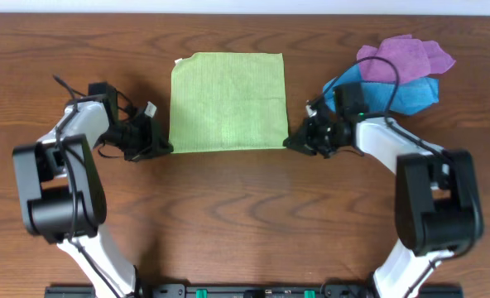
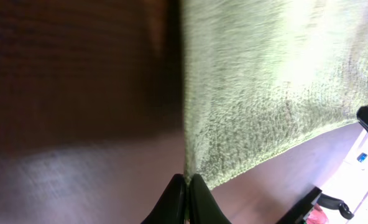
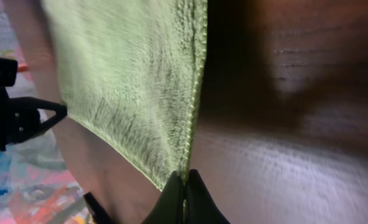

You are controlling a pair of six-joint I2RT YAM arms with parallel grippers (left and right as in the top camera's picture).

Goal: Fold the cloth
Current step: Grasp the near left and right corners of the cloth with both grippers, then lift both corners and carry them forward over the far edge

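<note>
Wooden table [image 1: 228, 215] holds the cloth [image 1: 227, 101] flat, left claw [image 1: 165, 150] and right claw [image 1: 290, 142] pinching its near corners, far edge ahead.

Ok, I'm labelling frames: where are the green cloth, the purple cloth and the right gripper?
green cloth [image 1: 227, 101], overhead, flat middle.
purple cloth [image 1: 406, 56], overhead, crumpled top.
right gripper [image 3: 184, 180], right wrist, between fingertips.

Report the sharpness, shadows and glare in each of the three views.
Overhead: sharp and evenly lit, cloth crisp. Left wrist: table smeared and dark in shadow, cloth washed out toward the top right, weave clearer toward the left claw. Right wrist: weave sharp by the right claw, deep shadow and a pale glare patch on the table.
</note>
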